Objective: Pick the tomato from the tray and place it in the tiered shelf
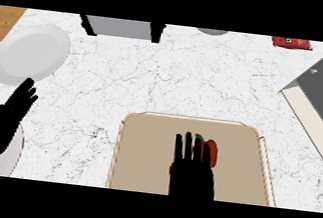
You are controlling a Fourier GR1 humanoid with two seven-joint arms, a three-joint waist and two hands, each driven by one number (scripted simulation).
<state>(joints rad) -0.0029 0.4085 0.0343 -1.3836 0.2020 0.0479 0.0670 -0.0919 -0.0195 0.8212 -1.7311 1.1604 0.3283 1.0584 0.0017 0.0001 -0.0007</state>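
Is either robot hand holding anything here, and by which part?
Nothing is held. The right robot hand is straight-fingered over the tomato on the tray; the left robot hand rests open.

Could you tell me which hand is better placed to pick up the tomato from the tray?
The right hand: it is over the tray, its straight fingers beside the tomato. The left hand rests open near the view's left edge, off the tray.
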